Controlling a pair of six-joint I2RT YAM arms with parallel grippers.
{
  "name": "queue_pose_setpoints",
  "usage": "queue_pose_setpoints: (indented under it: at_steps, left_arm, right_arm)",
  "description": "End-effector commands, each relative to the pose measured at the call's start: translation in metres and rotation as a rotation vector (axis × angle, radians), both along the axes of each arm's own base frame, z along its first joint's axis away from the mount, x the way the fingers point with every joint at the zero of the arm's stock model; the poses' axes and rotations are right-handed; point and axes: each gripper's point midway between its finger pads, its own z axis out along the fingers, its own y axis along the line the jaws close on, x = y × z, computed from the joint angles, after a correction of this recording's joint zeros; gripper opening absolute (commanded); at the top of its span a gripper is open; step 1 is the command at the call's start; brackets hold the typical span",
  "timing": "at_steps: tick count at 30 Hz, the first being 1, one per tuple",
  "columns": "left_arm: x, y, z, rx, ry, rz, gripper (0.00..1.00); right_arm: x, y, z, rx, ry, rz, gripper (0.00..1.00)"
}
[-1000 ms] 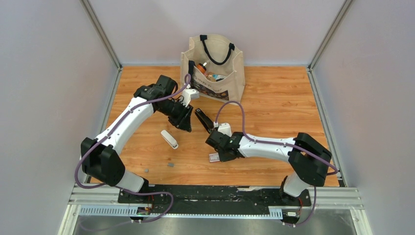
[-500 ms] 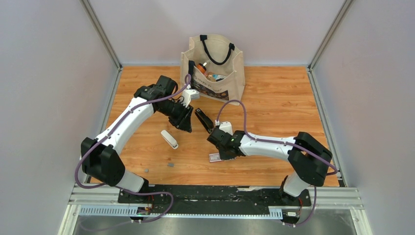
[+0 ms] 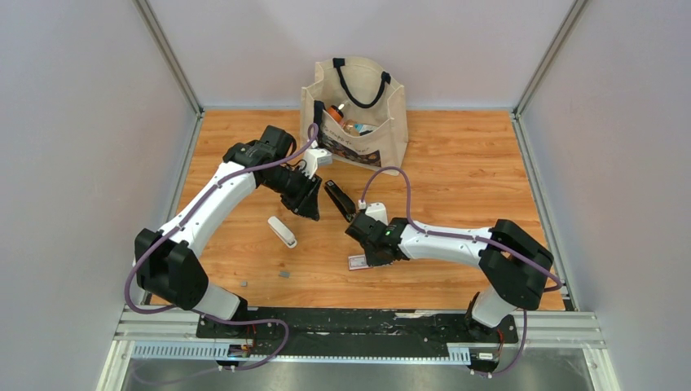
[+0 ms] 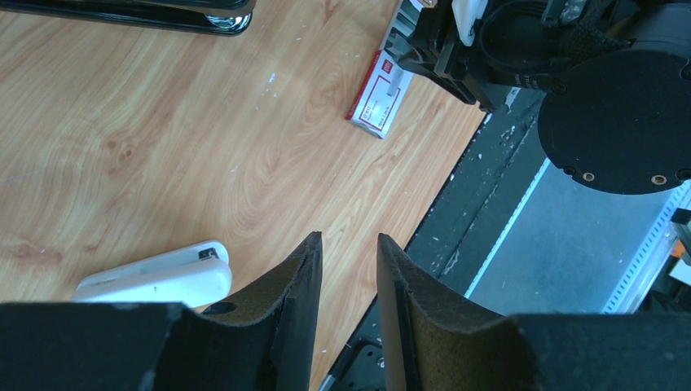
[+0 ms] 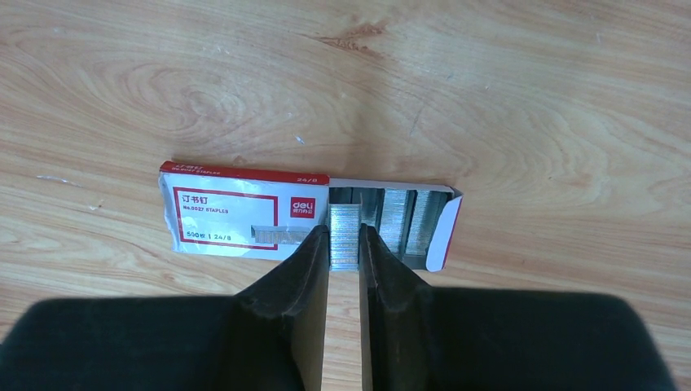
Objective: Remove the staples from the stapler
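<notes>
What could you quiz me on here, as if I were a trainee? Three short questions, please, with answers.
1. True or false: the left gripper holds the stapler.
2. What sits between the right gripper's fingers? A. staples B. a pen C. a coin
3. Fill in: at the table's far edge stands a ___.
Key: 1 false, it is open and empty; 2 A; 3 bag.
</notes>
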Motion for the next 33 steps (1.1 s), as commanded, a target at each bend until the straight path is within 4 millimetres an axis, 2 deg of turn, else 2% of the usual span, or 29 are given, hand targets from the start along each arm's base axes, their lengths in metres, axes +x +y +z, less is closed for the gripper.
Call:
queue_pose_setpoints:
  at_steps: [1, 7, 10, 21, 25, 31, 33]
  left_arm:
    - [-0.002, -0.003, 0.01, -0.045, -0.039, -0.032, 0.39]
    - [-0.003, -0.004, 0.01, -0.052, -0.036, -0.037, 0.39]
    - [-0.005, -0.004, 0.011, -0.056, -0.032, -0.041, 0.39]
    - [-0.006, -0.006, 0.013, -0.066, -0.025, -0.041, 0.39]
    - [-0.006, -0.006, 0.014, -0.069, -0.03, -0.043, 0.39]
    - [-0.007, -0.005, 0.014, -0.065, -0.033, -0.042, 0.39]
    - [-0.006, -0.005, 0.014, -0.066, -0.034, -0.042, 0.39]
  right_arm:
    - [0.007, 0.004, 0.001, 0.022, -0.02, -0.003, 0.22]
    - [0.01, 0.003, 0.002, 0.025, -0.028, -0.008, 0.34]
    - [0.009, 0.003, 0.004, 0.032, -0.031, -0.007, 0.37]
    - [0.005, -0.001, 0.036, 0.163, -0.098, -0.039, 0.34]
    - [0.012, -0.001, 0.05, 0.187, -0.147, -0.037, 0.34]
    - [0.035, 0.001, 0.044, 0.118, -0.186, -0.039, 0.32]
    - [0.041, 0.0, 0.036, 0.081, -0.191, -0.042, 0.3]
